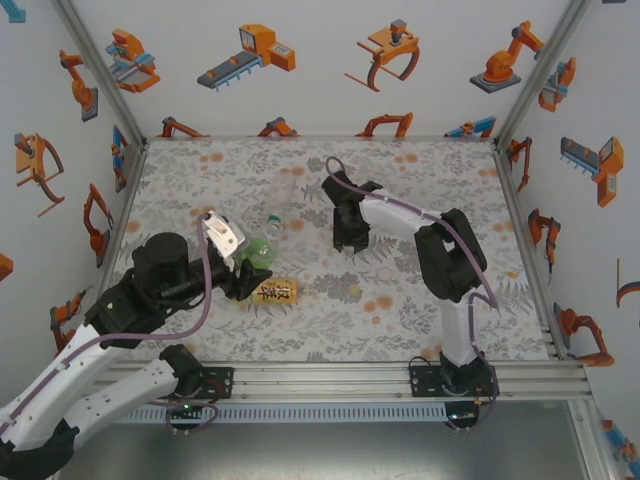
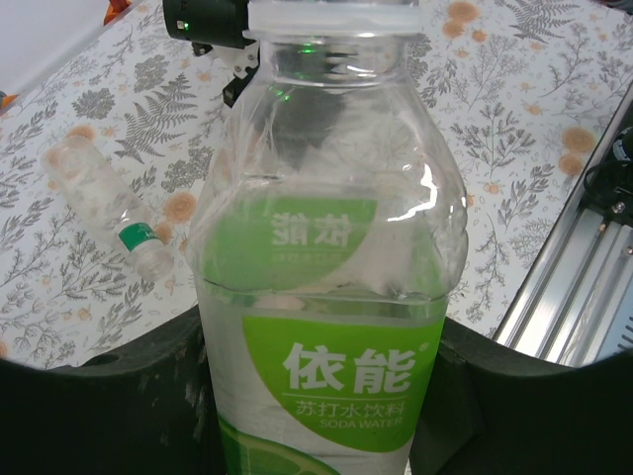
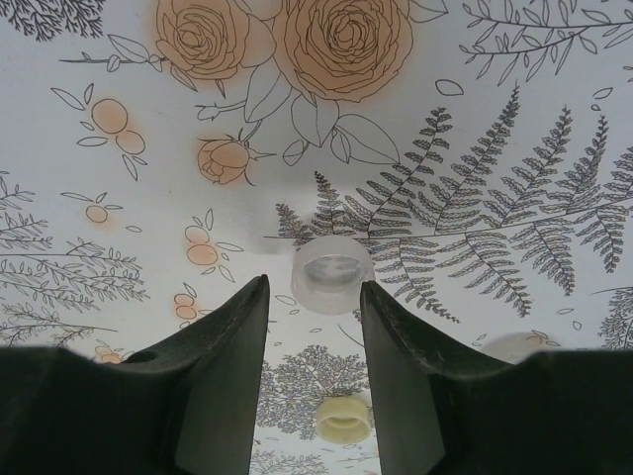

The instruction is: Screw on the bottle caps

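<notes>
1. Clear, thin-walled plastic bottle with a green label (image 2: pixel 326 297) sits closest to the left wrist camera. The left gripper (image 2: pixel 316 416) is clamped firmly on its lower body, probably to steady it for capping.
2. Its glossy shoulder is creased and dented. The neck runs into the frame edge, so I cannot tell whether a cap already sits there.
3. Translucent white round screw cap (image 3: pixel 332 274) lies flat on the table just ahead of the right gripper (image 3: pixel 314 287). The jaws stand partly apart, hold nothing, and flank the cap as if lined up for a pick.
4. Cream-coloured round plastic cap (image 3: pixel 342 418) lies nearby on the table, seen between the black fingers.
5. Plain clear crinkled bottle (image 2: pixel 104 203) and amber bottle with a yellow label (image 1: pixel 270 292) both lie on their sides.
6. Matte floral-printed tabletop (image 3: pixel 495 99) carries everything.
</notes>
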You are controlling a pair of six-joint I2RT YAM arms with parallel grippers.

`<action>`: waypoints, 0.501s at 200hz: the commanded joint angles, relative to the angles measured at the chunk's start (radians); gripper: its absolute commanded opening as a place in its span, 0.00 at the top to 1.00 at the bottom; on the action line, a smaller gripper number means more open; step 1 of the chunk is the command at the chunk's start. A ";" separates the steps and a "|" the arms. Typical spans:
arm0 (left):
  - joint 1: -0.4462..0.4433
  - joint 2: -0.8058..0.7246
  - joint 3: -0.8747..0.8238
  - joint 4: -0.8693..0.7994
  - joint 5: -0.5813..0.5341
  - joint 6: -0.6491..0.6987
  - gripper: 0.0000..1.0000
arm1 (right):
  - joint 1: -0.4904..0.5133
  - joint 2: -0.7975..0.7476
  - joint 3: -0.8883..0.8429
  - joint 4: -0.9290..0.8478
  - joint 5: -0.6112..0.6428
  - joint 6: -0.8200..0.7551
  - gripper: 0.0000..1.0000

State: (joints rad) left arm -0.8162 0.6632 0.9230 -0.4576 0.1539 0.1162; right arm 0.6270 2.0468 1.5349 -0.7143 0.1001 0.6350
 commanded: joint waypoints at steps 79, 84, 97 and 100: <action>0.006 -0.001 -0.004 0.014 0.003 -0.014 1.00 | -0.001 -0.013 0.024 -0.029 0.036 -0.001 0.57; 0.006 -0.002 -0.003 0.014 0.002 -0.014 1.00 | -0.001 -0.012 0.024 -0.029 0.036 0.000 0.57; 0.006 -0.001 -0.003 0.014 0.003 -0.013 1.00 | 0.000 -0.010 0.020 -0.025 0.033 0.001 0.57; 0.006 -0.002 -0.003 0.014 0.002 -0.014 1.00 | -0.001 -0.009 0.020 -0.025 0.031 0.002 0.57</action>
State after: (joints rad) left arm -0.8162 0.6662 0.9230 -0.4572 0.1539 0.1162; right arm 0.6270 2.0464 1.5452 -0.7208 0.1181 0.6350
